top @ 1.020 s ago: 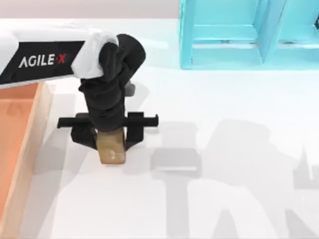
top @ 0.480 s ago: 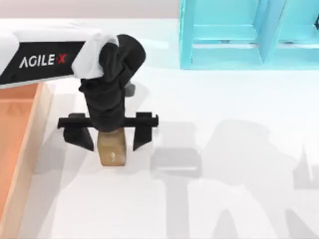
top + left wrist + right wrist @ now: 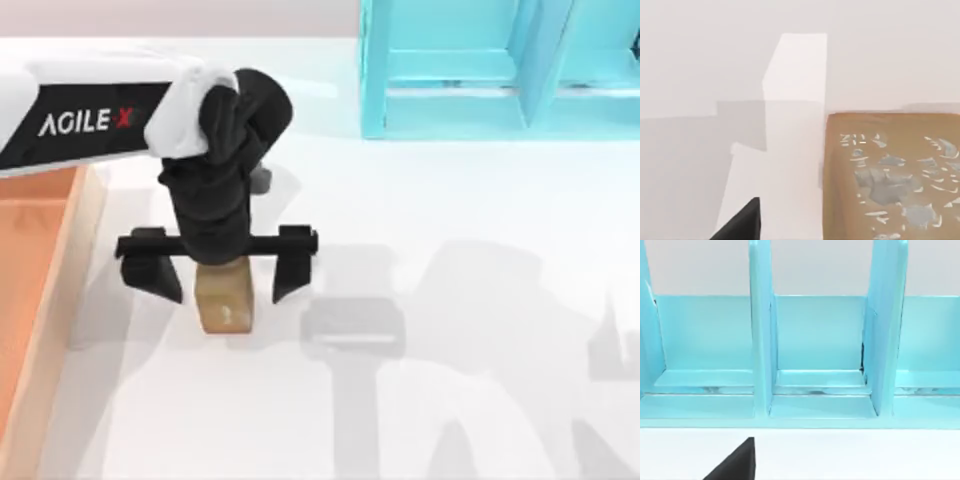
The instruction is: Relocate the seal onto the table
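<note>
Seal (image 3: 224,303) rests on table (image 3: 470,400) — left gripper (image 3: 217,272) spread apart above it.

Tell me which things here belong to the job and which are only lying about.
Job: seal, standing on the table; left gripper, open, fingers apart on either side of the seal.

Lying about: wooden tray at the left edge; turquoise shelf at the back.
</note>
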Motion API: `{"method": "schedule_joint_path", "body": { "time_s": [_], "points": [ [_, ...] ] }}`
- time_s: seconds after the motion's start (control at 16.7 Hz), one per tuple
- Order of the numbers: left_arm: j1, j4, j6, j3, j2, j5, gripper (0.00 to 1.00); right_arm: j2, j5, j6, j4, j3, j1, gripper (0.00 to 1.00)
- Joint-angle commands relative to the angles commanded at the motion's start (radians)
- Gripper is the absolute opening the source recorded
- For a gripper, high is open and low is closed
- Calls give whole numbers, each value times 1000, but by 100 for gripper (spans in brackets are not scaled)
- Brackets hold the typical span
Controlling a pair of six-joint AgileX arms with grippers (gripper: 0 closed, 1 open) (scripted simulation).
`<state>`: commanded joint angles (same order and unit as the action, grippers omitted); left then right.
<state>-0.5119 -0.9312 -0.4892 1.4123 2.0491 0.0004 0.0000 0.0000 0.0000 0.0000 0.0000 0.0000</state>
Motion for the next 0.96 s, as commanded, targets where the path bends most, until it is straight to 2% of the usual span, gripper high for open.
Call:
{"method": "schedule_joint_path", "body": {
  "time_s": [0.24, 0.72, 0.96],
  "points": [
    [-1, -108, -4, 101, -7, -1, 100, 0, 0, 0, 0, 0, 0, 100],
    [-6, -506, -6, 445, -54, 1, 100, 0, 0, 0, 0, 0, 0, 100],
    [-5, -571, -5, 503, -68, -1, 100, 0, 0, 0, 0, 0, 0, 100]
  ]
}}
